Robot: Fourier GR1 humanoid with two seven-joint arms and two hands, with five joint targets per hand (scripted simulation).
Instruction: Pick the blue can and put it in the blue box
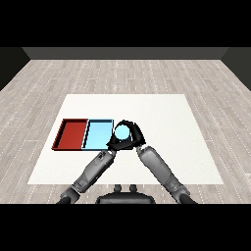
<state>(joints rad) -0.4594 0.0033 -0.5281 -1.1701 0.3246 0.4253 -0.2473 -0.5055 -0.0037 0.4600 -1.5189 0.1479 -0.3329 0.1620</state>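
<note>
The red tray (71,133) lay at the far left of the white surface (162,117), with the light blue tray (96,134) touching its 3 o'clock side; set edge to edge like that, the two made adjacent drop targets, and only the second mattered here.

The left hand (112,144) sat at the blue tray's 4 o'clock corner, low and close to the can. Its fingers were too dark and too overlapped by the other hand to read, so I cannot tell how they stood.

The blue can (121,132) stood just beside the blue tray's 3 o'clock edge, not yet inside it.

The right hand (136,137) was curled round the can from its 3 o'clock side, its fingers (126,122) arching over the can's 12 o'clock rim. That wrap looked like a carrying grasp, judged to be meant for shifting the can toward 9 o'clock into the tray.
</note>
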